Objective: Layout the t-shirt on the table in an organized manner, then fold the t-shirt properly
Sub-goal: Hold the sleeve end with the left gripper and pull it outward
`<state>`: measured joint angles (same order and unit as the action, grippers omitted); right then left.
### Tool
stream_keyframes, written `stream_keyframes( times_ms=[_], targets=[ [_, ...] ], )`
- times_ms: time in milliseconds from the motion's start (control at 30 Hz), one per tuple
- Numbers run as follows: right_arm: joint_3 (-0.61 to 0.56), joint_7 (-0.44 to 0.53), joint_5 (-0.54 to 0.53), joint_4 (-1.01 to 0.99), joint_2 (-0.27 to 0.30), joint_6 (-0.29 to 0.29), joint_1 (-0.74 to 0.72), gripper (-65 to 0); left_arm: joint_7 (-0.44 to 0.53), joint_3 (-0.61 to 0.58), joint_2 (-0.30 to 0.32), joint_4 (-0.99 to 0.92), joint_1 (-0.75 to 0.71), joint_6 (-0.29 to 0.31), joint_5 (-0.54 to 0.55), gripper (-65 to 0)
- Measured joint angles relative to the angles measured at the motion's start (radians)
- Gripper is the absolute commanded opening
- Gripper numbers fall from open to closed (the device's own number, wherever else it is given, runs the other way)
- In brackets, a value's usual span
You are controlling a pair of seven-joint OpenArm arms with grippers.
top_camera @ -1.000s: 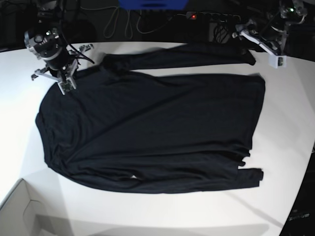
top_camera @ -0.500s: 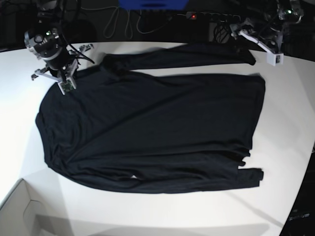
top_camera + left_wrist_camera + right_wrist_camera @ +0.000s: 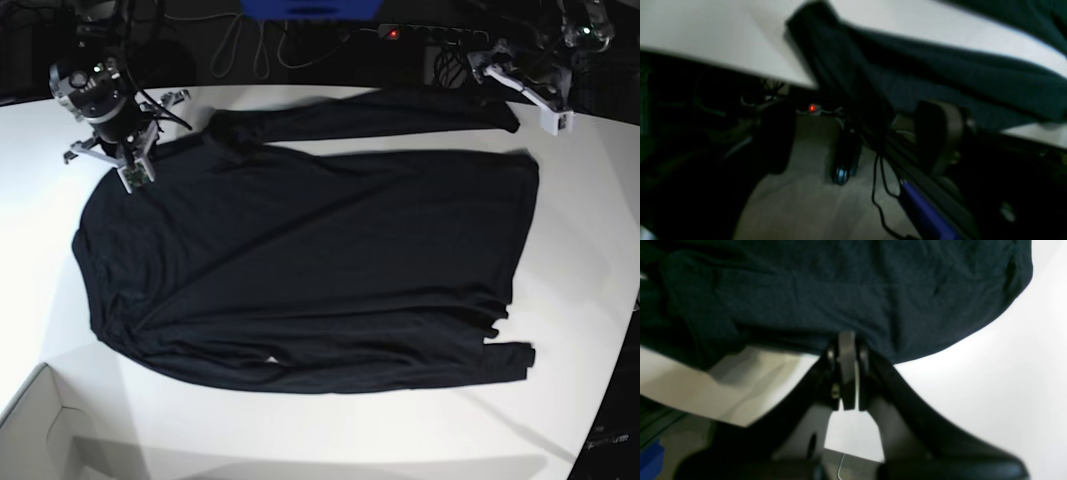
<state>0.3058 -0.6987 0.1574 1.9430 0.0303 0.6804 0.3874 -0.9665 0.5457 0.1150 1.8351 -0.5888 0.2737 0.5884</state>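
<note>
Since the earlier base frames the left gripper point(image 3: 520, 80), at the upper right of the base view, has drifted a little down near the end of the upper sleeve, while the garment itself has not shifted. In the left wrist view its jaws stand spread with nothing between them; the sleeve cuff lies beyond them at the rim of the tabletop, apart from the gripper. The plain black long-sleeved t-shirt of thin soft fabric point(image 3: 310, 270) lies spread nearly flat across the middle of the large smooth white tabletop point(image 3: 300, 430), one sleeve stretched along the upper edge, the other tucked along the lower hem. The right gripper point(image 3: 135, 165), at the upper left of the base view, has its jaws pressed together at the shirt's shoulder edge; the right wrist view shows its tip right at the fabric border, and whether cloth is pinched cannot be told. The descent suggests the left gripper is still heading for the upper sleeve; the layout looks close to done and folding is yet to begin. No brand, label or readable writing shows on the shirt or elsewhere.
</note>
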Motion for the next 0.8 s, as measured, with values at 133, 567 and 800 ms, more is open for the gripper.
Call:
stream_keyframes(
  times_ms=[133, 567, 800],
  targets=[
    [0.000, 0.000, 0.000, 0.000, 0.000, 0.000, -0.002, -65.0, 0.003, -0.024, 0.000, -0.015, 0.004, 0.000, 0.004, -29.5],
    [0.000, 0.000, 0.000, 0.000, 0.001, 0.000, -0.002, -65.0, 0.006, -0.020, -0.002, -0.043, 0.016, 0.000, 0.004, -45.5],
    [0.000, 0.000, 0.000, 0.000, 0.001, 0.000, -0.002, -65.0, 0.005, -0.015, -0.002, -0.045, 0.016, 0.000, 0.001, -65.0]
  ],
)
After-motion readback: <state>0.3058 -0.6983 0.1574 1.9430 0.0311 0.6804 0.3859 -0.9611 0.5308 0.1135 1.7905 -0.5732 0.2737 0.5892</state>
